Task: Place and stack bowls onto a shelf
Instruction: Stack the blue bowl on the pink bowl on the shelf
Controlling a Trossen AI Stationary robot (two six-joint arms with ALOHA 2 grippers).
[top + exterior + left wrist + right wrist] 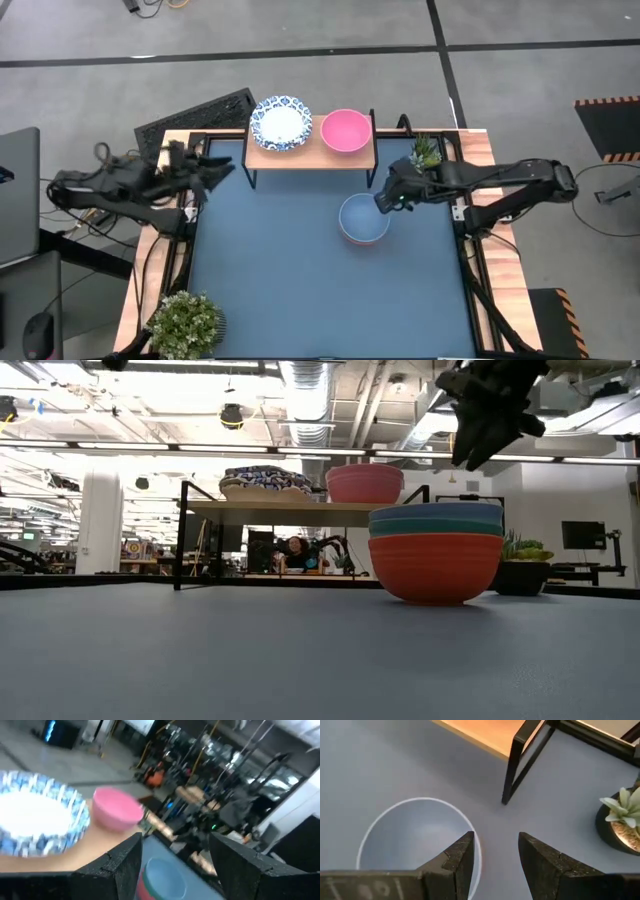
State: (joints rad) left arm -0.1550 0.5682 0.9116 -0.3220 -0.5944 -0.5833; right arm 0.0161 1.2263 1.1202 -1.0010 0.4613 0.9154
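Observation:
The shelf (312, 155) stands at the table's far edge on black legs. Its wooden board carries a white plate with a blue patterned rim (281, 123) and a pink bowl (345, 131). On the table in front of it sits a stack (436, 550): the lavender-blue bowl (363, 218) on top, green in the middle, and the red bowl (436, 568) resting on the table. My right gripper (495, 837) is open and hovers above the stack's right rim, well clear of it in the low view (478, 440). My left gripper (222, 165) is open and empty, left of the shelf.
A small potted plant (425, 152) stands just beyond my right gripper by the shelf's right leg. A bushy plant (187, 320) sits at the table's near left corner. A black grid panel (200, 112) lies behind the shelf's left end. Blue tabletop (300, 280) stretches toward the near edge.

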